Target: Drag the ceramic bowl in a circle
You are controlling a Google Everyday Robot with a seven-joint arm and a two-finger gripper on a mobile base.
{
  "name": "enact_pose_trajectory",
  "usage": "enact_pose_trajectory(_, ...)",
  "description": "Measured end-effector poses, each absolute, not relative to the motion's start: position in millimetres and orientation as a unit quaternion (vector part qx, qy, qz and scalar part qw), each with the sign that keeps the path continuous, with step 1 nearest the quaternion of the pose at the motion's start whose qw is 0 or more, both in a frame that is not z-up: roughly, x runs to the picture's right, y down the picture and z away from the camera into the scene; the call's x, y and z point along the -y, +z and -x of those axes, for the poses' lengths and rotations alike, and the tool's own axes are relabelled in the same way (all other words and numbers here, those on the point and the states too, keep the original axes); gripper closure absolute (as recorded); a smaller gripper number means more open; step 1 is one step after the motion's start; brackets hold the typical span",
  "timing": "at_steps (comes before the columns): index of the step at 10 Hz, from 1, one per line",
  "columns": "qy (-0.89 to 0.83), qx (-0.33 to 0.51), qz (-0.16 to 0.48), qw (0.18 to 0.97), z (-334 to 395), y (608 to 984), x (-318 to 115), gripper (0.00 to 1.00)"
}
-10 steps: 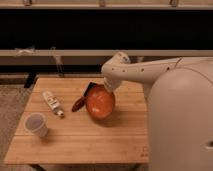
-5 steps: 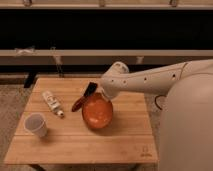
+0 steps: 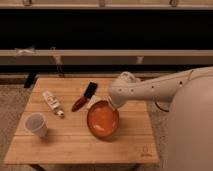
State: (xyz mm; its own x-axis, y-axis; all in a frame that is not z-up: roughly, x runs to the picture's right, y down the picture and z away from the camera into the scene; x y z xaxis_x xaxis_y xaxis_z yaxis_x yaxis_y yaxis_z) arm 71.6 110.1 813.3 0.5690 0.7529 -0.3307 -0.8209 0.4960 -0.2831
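Observation:
The ceramic bowl (image 3: 103,120), round, shallow and glossy orange-red, is held tilted over the wooden table (image 3: 60,145) a little right of centre, near the front half. My white arm reaches in from the right and its gripper (image 3: 111,104) comes down on the bowl's upper right rim. The gripper is shut on that rim. The bulky wrist hides the fingertips and the far edge of the bowl.
A translucent white cup (image 3: 36,124) stands near the table's left front. A small white tube or bottle (image 3: 52,103) lies at the left. A dark red object (image 3: 79,104) and a black rectangular item (image 3: 90,90) lie just left of and behind the bowl. A dark bench runs behind the table.
The bowl has been moved toward the table's front and a little right, away from the black item. The arm has moved lower and toward the front.

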Motion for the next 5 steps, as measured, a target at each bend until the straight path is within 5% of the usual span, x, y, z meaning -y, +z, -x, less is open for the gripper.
enact_pose_trajectory(5,0.514,-0.147,0.199,0.821,-177,833,-122,0.9)
